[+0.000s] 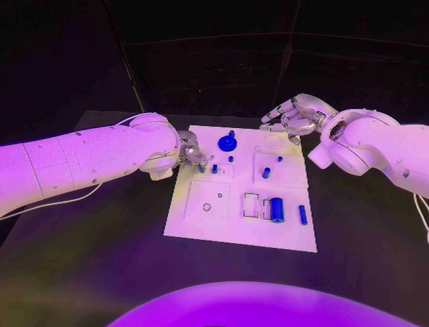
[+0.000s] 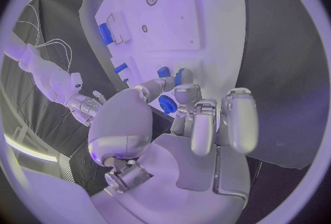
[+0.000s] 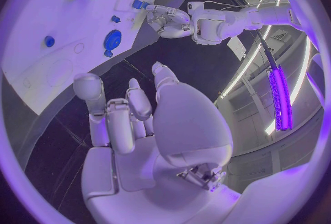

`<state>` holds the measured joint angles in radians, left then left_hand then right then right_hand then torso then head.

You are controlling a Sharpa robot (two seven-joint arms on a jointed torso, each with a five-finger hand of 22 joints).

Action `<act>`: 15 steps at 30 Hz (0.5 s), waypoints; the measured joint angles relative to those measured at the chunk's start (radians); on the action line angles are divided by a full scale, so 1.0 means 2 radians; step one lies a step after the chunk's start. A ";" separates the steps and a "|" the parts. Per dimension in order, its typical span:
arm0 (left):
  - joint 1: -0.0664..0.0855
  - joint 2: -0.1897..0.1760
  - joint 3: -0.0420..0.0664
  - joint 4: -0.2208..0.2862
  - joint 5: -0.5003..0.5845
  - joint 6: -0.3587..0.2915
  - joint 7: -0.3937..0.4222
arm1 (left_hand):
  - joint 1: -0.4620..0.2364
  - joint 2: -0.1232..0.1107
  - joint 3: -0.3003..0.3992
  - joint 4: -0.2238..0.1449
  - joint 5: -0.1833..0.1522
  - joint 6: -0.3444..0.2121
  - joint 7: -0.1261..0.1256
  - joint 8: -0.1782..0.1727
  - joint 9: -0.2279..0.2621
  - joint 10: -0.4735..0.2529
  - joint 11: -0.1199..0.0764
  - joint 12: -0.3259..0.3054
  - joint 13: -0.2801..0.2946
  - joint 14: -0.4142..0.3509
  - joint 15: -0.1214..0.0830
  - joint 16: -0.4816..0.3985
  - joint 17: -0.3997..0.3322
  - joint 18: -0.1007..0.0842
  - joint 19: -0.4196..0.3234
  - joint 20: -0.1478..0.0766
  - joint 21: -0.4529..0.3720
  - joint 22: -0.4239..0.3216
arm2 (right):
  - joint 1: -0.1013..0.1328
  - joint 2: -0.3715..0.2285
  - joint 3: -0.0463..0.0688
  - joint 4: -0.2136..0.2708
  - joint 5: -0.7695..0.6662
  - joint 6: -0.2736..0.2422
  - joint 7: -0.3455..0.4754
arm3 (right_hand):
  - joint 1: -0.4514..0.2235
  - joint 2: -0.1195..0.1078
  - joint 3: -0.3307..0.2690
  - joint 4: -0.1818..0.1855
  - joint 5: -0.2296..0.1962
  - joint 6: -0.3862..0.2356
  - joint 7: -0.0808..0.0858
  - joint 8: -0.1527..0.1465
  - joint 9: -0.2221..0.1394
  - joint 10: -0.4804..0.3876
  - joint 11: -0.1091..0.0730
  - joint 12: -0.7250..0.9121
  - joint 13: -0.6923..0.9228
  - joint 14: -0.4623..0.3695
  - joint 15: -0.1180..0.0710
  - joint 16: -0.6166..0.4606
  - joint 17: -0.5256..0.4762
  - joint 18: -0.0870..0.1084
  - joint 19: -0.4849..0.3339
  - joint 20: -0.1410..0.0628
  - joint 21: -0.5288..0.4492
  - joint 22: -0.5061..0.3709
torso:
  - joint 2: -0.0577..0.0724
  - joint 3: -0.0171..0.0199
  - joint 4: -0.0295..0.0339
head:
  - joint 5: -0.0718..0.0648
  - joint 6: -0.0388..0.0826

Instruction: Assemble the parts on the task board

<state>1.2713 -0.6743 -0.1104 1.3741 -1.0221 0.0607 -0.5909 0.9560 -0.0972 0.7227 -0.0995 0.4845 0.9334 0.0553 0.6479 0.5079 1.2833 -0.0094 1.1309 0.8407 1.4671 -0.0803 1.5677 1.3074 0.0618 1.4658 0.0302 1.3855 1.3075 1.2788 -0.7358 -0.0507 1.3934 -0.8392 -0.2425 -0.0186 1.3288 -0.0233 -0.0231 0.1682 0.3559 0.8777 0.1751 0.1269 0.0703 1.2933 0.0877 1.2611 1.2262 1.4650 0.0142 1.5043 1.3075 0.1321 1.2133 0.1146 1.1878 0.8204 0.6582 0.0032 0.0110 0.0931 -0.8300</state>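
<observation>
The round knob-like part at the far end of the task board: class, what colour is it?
Blue. The round part shows best in the head view, on the white task board.

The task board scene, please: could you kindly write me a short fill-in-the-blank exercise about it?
1. The task board lies on a table whose colour is ____.
2. The small parts on the board are coloured ____.
3. The hand reaching over the board's edge, fingers at a small part, is the ____ hand.
4. The right hand hovers past the board's far corner, holding ____.

Missing words: black; blue; left; nothing
</observation>
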 measured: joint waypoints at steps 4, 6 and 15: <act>-0.001 -0.004 0.000 0.005 -0.004 -0.009 0.004 | 0.000 0.000 0.000 0.000 0.000 0.000 0.000 0.000 0.000 0.000 0.000 0.000 0.000 0.000 0.000 0.000 0.000 0.000 0.000 0.000 0.000 0.000 | 0.000 0.000 0.000 0.000 0.000 0.000 0.000 | 0.000 0.000 0.000 0.000 0.000 0.000 0.000 0.000 0.000 0.000 0.000 0.000 0.000 0.000 0.000 0.000 0.000 0.000 0.000 0.000 0.000 0.000 | 0.000 0.0000 0.0000 | 0.000 -0.001; -0.001 -0.005 0.000 0.007 -0.005 -0.013 0.005 | 0.000 0.000 0.000 0.000 0.000 0.000 0.000 0.000 0.000 0.000 0.000 0.000 0.000 0.000 0.000 0.000 0.000 0.000 0.000 0.000 0.002 0.000 | 0.000 0.000 0.000 -0.001 0.000 0.000 0.000 | 0.000 0.000 -0.001 0.001 0.000 0.000 0.000 0.000 0.000 0.000 0.000 0.000 0.000 0.000 0.000 0.000 0.000 0.000 0.000 0.000 0.000 0.000 | 0.000 0.0001 0.0000 | 0.001 -0.001; -0.003 -0.005 0.000 0.006 -0.013 -0.022 0.011 | 0.000 0.000 0.000 0.000 0.000 0.000 0.000 0.000 0.000 0.001 0.000 0.000 0.000 0.000 0.000 0.000 0.000 0.000 0.000 0.000 0.002 0.000 | 0.000 0.001 0.000 -0.001 0.000 0.001 0.000 | 0.000 0.000 -0.002 0.002 0.000 0.000 0.000 0.000 0.000 0.000 0.000 0.000 0.001 0.000 0.000 0.000 0.000 0.000 0.000 0.000 -0.002 0.000 | 0.000 0.0004 0.0000 | 0.001 -0.003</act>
<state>1.2657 -0.6835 -0.1101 1.3851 -1.0483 0.0173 -0.5689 0.9569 -0.0962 0.7231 -0.0997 0.4840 0.9336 0.0556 0.6474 0.5080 1.2851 -0.0104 1.1309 0.8405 1.4668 -0.0800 1.5677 1.3073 0.0618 1.4658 0.0302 1.3892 1.3075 1.2781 -0.7341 -0.0507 1.3906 -0.8391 -0.2408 -0.0183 1.3288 -0.0233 -0.0269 0.1720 0.3559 0.8777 0.1751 0.1269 0.0704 1.2933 0.0877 1.2611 1.2277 1.4650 0.0142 1.5043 1.3074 0.1322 1.2133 0.1146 1.1841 0.8204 0.6582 0.0039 0.0110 0.0959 -0.8361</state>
